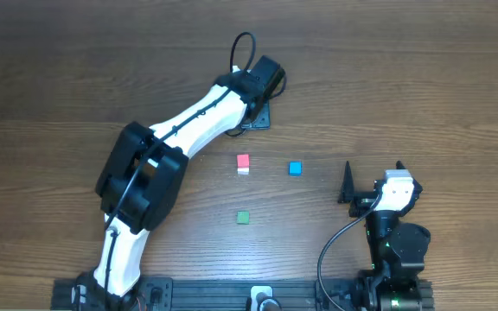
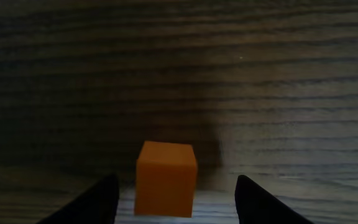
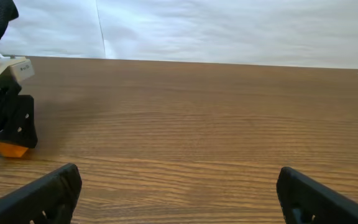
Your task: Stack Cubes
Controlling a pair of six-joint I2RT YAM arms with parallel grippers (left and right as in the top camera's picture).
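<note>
An orange cube (image 2: 165, 178) sits on the wooden table between the two fingers of my left gripper (image 2: 176, 183), which is open with a gap on each side of the cube. In the top view this gripper (image 1: 254, 115) is at the far middle of the table and covers the cube. The right wrist view shows the orange cube (image 3: 11, 149) under the left gripper (image 3: 8, 121). A red cube (image 1: 243, 162), a blue cube (image 1: 295, 168) and a green cube (image 1: 243, 218) lie apart at the table's centre. My right gripper (image 1: 373, 179) stands open near the right side, holding nothing.
The left arm (image 1: 145, 173) stretches diagonally across the left half of the table. A white wall (image 3: 229, 28) rises behind the table's far edge. Bare wood (image 1: 439, 95) spreads around the cubes.
</note>
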